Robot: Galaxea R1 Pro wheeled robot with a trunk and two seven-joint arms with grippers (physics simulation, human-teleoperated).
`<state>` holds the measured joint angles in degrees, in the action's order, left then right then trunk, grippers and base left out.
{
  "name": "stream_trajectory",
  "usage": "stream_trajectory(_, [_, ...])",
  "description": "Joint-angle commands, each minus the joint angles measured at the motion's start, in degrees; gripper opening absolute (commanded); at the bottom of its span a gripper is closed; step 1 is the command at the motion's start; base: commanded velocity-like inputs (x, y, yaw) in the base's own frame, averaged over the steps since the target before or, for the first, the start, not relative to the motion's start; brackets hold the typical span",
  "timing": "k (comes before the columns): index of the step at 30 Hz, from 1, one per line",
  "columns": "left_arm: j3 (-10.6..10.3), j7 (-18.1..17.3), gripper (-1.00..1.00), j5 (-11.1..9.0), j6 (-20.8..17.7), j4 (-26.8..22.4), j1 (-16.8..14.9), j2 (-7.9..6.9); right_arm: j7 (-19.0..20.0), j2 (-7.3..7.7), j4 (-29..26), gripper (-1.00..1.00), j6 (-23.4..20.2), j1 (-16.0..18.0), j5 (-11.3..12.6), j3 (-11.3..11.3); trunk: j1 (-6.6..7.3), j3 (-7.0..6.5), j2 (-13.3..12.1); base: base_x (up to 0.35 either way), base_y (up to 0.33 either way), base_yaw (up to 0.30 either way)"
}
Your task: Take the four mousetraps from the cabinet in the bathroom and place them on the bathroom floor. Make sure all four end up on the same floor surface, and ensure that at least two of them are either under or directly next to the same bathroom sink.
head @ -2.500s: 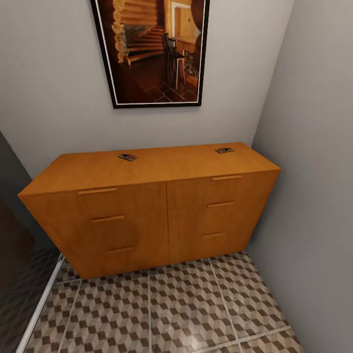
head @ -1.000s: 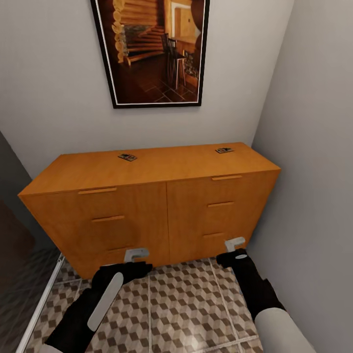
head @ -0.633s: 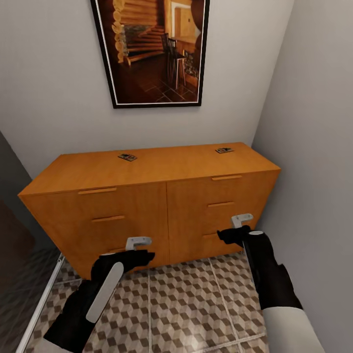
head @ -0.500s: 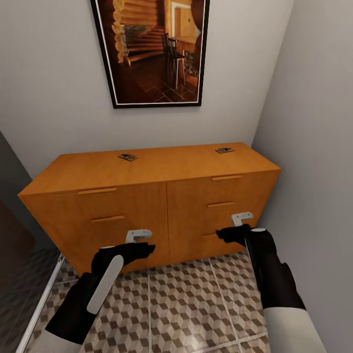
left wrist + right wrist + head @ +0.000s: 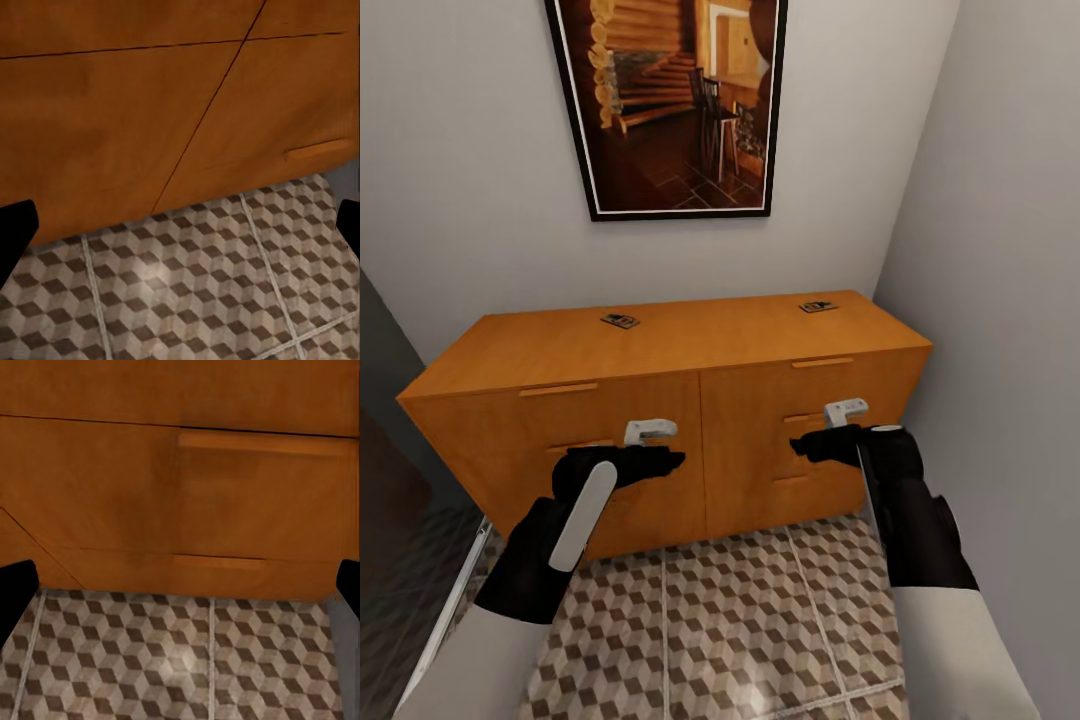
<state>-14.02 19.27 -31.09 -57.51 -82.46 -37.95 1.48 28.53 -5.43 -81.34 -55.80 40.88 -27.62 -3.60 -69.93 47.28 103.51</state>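
A: Where were the grippers held relative to the cabinet (image 5: 660, 400)?

B: Left gripper (image 5: 665, 462) and right gripper (image 5: 812, 444) were held before its drawer fronts, fingers spread wide.

A: And the mousetraps?

B: Two were noted on its top, above and beyond: left mousetrap (image 5: 620, 321) nearer the left arm, right mousetrap (image 5: 818, 306) nearer the right.

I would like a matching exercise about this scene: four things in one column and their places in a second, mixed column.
Things:
1. left mousetrap
2. right mousetrap
3. picture
4. bathroom floor

Places:
A. hanging on the wall above the cabinet
B. on the cabinet top, near its right end
C. below the cabinet front, under both arms
D. on the cabinet top, left of the middle

Pairs: 1-D, 2-B, 3-A, 4-C
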Motion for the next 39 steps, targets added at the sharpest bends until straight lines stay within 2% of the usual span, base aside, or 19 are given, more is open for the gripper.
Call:
stream_trajectory(1, [0.02,0.60,1.00,-0.61,-0.22,-0.03,-0.78,0.06,0.62,-0.03,-0.05,1.00,-0.36,0.56,-0.60,0.00,0.00,0.06,0.03,0.000,0.000,0.000])
stream_trajectory(6, [0.18,0.54,1.00,-0.76,-0.52,0.01,-5.85,0.65,0.72,-0.02,-0.11,1.00,-1.20,3.16,-0.59,0.47,0.00,0.06,0.03,0.000,0.000,0.000])
stream_trajectory(9, [0.15,0.52,1.00,-0.79,-0.67,0.06,-9.59,1.41,0.77,0.03,0.00,1.00,-1.46,5.92,-0.66,0.57,0.00,0.06,0.03,0.000,0.000,0.000])
stream_trajectory(17, [0.20,0.51,1.00,-1.50,-0.89,0.15,-15.59,1.98,0.92,0.23,0.12,1.00,-1.65,11.87,-0.62,0.57,0.00,0.06,0.03,0.000,0.000,0.000])
stream_trajectory(19, [0.19,0.51,1.00,-2.44,-0.91,0.17,-16.09,2.00,0.97,0.23,0.12,1.00,-1.66,12.74,-0.55,0.55,0.00,0.06,0.03,0.000,0.000,0.000])
stream_trajectory(22, [0.12,0.51,1.00,-5.76,-0.89,0.20,-17.06,2.05,1.26,0.08,0.13,1.00,-1.67,14.03,-0.47,0.55,0.00,0.06,0.03,0.000,0.000,0.000])
stream_trajectory(23, [0.06,0.54,1.00,-7.71,-0.88,0.23,-17.75,2.04,1.47,0.01,0.13,1.00,-1.68,14.47,-0.45,0.56,0.00,0.06,0.03,0.000,0.000,0.000])
stream_trajectory(27, [0.01,0.58,1.00,-11.78,-0.86,0.26,-19.15,2.04,1.86,-0.20,0.12,1.00,-1.73,15.64,-0.43,0.60,0.00,0.06,0.03,0.000,0.000,0.000])
stream_trajectory(30, [0.05,0.59,1.00,-13.39,-0.85,0.30,-20.35,1.97,1.98,-0.30,0.13,1.00,-1.75,17.10,-0.41,0.61,0.00,0.06,0.03,0.000,0.000,0.000])
stream_trajectory(33, [0.16,0.59,1.00,-13.99,-0.85,0.37,-21.33,1.71,2.03,-0.34,0.19,1.00,-1.77,18.77,-0.29,0.61,0.00,0.06,0.03,0.000,0.000,0.000])
stream_trajectory(39, [0.36,0.71,1.00,-14.12,-0.76,0.65,-23.05,0.71,2.01,-0.30,1.24,1.00,-1.77,21.70,-0.34,0.55,0.00,0.06,0.03,0.000,0.000,0.000])
